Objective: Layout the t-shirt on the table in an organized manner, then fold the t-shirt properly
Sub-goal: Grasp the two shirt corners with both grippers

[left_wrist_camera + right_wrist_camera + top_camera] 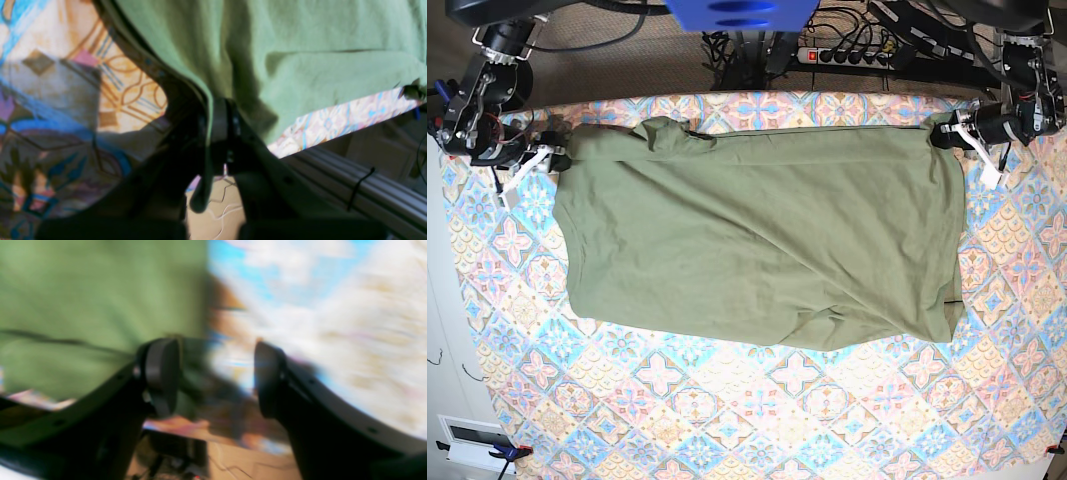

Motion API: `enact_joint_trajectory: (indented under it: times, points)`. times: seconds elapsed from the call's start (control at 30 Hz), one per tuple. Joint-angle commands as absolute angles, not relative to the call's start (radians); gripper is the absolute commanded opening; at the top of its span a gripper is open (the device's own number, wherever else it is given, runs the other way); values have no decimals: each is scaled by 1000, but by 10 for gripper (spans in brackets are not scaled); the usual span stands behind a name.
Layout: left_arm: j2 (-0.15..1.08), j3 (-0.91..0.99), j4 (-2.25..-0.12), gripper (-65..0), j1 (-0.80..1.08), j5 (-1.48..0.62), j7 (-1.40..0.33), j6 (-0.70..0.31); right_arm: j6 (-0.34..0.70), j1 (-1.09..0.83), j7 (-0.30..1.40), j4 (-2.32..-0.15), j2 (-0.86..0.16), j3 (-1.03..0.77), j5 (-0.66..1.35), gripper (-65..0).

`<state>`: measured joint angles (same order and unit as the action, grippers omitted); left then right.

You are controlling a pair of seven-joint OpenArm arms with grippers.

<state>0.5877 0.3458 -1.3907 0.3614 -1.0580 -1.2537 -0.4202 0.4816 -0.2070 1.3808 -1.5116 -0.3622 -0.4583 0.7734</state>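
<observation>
Nearest item, left wrist view: black left gripper, jaws closed together on a thin folded edge of the plain olive-green short-sleeved cotton t-shirt; fabric rises from the clamp and drapes off to the side, with the desk edge and a pale rail below.

Item, right wrist view: black right gripper, jaws standing apart with a clear gap between the dark oval pads; nothing between them. Green cloth lies just beside one pad; the picture is blurred, so contact cannot be told.

Item, base view: t-shirt spread broad across the far half of the large desk with its tile-patterned cloth of pink, blue and cream diamonds. Ribbed collar region bunched at the far corner nearest the right arm. Diagonal creases run across the body; a rumpled lump sits at the far edge. The left gripper sits at the opposite far corner.

Step in hand, judged: laying out, not yet folding. One far corner is pinched, the other free.

Next move, judged: the open jaws need a fresh hold on the shoulder or collar-side edge, then both arms should draw apart and toward the near side to pull out the creases. Care is needed to take a single layer edge and to keep the tension even.
</observation>
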Motion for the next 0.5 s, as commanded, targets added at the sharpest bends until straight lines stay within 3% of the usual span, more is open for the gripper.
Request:
enact_joint_trajectory:
  times: [0.0, 0.47]
  points:
    - [602, 344, -1394, -650, 360, -1040, -1264, -418, 484, -208, 1380, -1524, -381, -466, 797, -301]
    - [602, 344, -1392, -650, 352, -1038, -1265, -418, 484, -202, 1379, -1406, -337, -463, 895, -301]
